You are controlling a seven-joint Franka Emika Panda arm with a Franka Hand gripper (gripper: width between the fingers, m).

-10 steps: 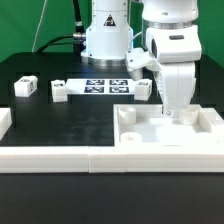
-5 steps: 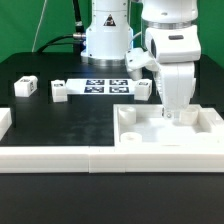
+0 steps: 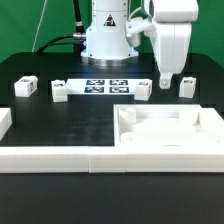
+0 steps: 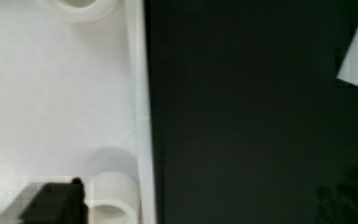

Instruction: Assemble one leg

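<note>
Several small white legs with tags lie on the black table: two at the exterior view's left [image 3: 25,87] [image 3: 60,91] and two behind the tray piece [image 3: 143,90] [image 3: 187,87]. My gripper [image 3: 165,80] hangs in the air above the back of the large white tray piece [image 3: 165,128], between those two rear legs. In the wrist view the gripper [image 4: 197,200] is open and empty, its dark fingers [image 4: 51,200] wide apart. Below it are the tray's rim [image 4: 137,100], a round socket [image 4: 119,198] and one leg [image 4: 357,55] at the edge.
The marker board [image 3: 105,86] lies in front of the robot base. Long white border bars run along the front [image 3: 100,155], and another stands at the exterior view's left [image 3: 5,120].
The gripper has risen from low inside the tray piece and moved back, now hanging above its rear edge. The leg at the back right, hidden by the arm before, shows.
</note>
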